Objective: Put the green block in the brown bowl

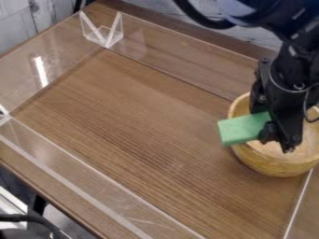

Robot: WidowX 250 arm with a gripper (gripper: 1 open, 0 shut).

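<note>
We see a wide wood-grain table (125, 121) edged by low clear plastic walls (62, 173), with a black robot arm (293, 56) reaching down at its right side. Under the arm sits the round light-brown wooden bowl (277, 159), thick-rimmed, close to the table's right edge. The arm's black gripper (279, 121) points steeply down over the bowl's near-left rim, its jaws partly parted and clamped on the flat bright green block (244, 129). We see the block tilted, its left end jutting out past the bowl's rim over the table while the rest is hidden behind the fingers above the hollow. Whether the block touches the rim, we cannot tell. At the far left corner stands a small clear plastic bracket (103, 30), well apart from the bowl.
</note>
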